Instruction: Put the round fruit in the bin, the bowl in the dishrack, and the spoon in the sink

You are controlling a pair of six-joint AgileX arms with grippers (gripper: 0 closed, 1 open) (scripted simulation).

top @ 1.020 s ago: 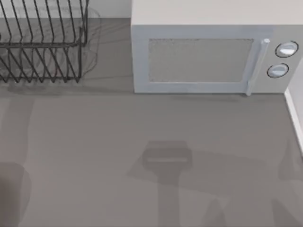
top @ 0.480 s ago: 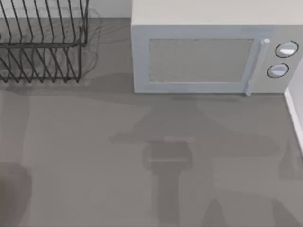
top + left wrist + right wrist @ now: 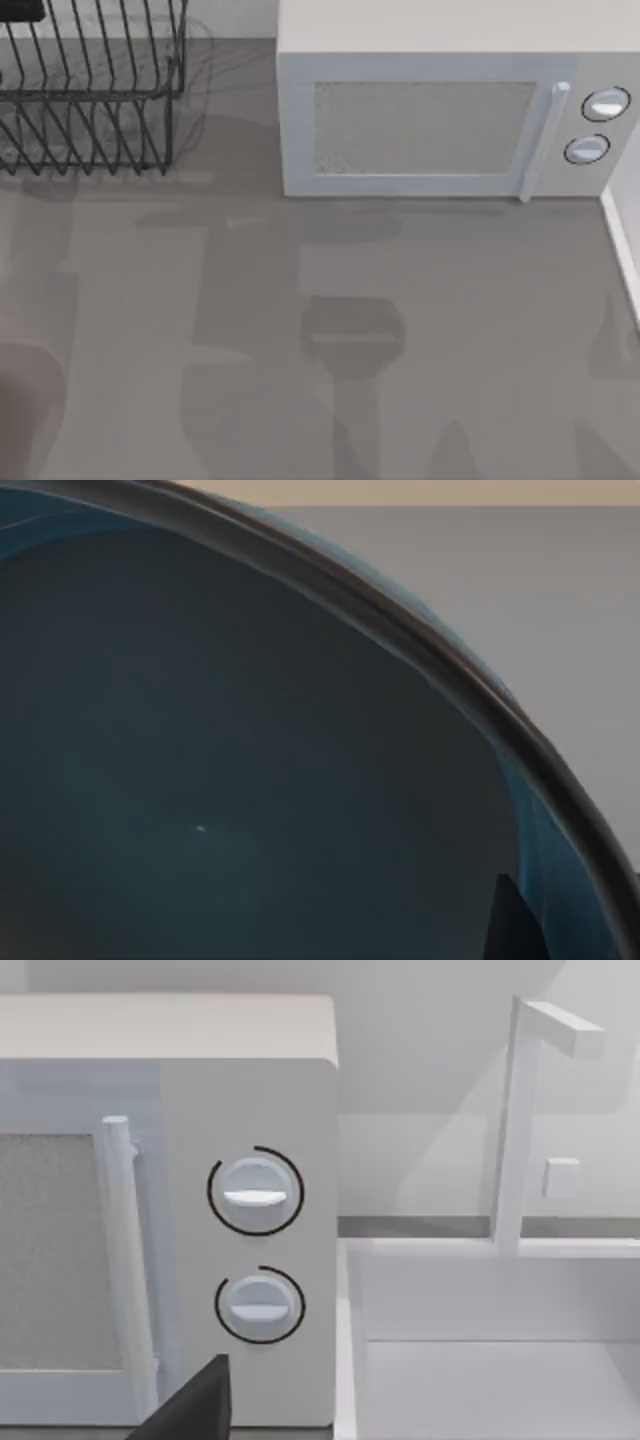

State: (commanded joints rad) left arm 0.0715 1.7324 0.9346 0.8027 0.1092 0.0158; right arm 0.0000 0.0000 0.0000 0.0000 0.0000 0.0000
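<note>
The bowl [image 3: 250, 780] is very close in the left wrist view, its blue-teal inside and dark rim curving across the frame. My left gripper is shut on the bowl, one dark fingertip [image 3: 510, 925] showing inside its wall. A dark part of the left arm [image 3: 20, 10] sits at the back left corner above the black wire dishrack [image 3: 90, 100]. The white sink [image 3: 345, 1340] lies at the table's right edge beside the microwave, in front of my right gripper [image 3: 190, 1410]. The round fruit, the spoon and the bin are out of view.
A pale grey microwave [image 3: 450, 110] with two knobs stands at the back, right of the dishrack. A white faucet [image 3: 515, 1120] rises behind the sink. Broad arm shadows lie across the grey table [image 3: 480, 270].
A dark part of the left arm has come into the back left corner over the dishrack. The arm's shadows on the table have shifted to the left.
</note>
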